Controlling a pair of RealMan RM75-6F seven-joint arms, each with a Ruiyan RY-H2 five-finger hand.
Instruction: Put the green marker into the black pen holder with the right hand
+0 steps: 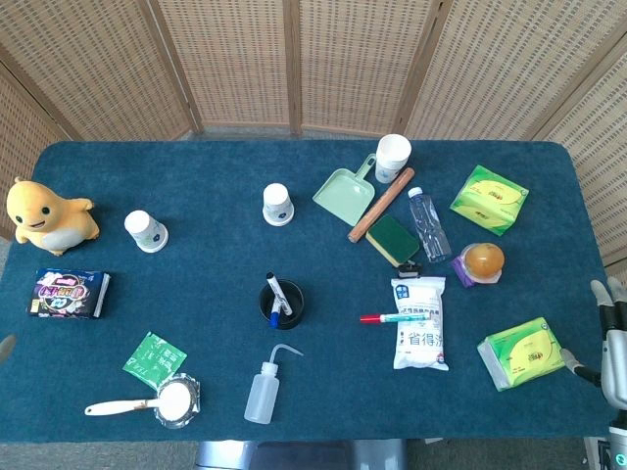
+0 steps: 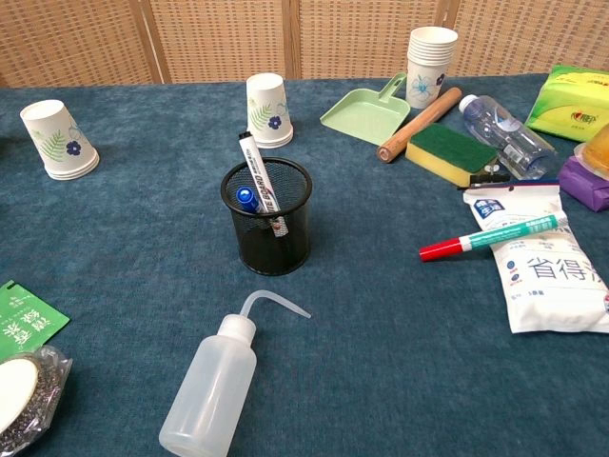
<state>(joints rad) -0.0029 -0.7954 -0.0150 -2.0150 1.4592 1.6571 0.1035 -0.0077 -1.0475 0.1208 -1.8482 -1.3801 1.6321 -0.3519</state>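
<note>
Right hand [image 1: 613,343] cropped by head view's right edge; white pouch [image 2: 552,271], green tissue pack [image 2: 580,100] cut off in chest view

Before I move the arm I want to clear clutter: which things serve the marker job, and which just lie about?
Job: green marker with red cap, black mesh pen holder, right hand.

Lying about: clear squeeze bottle, green dustpan, white salt bag, yellow duck toy.
</note>
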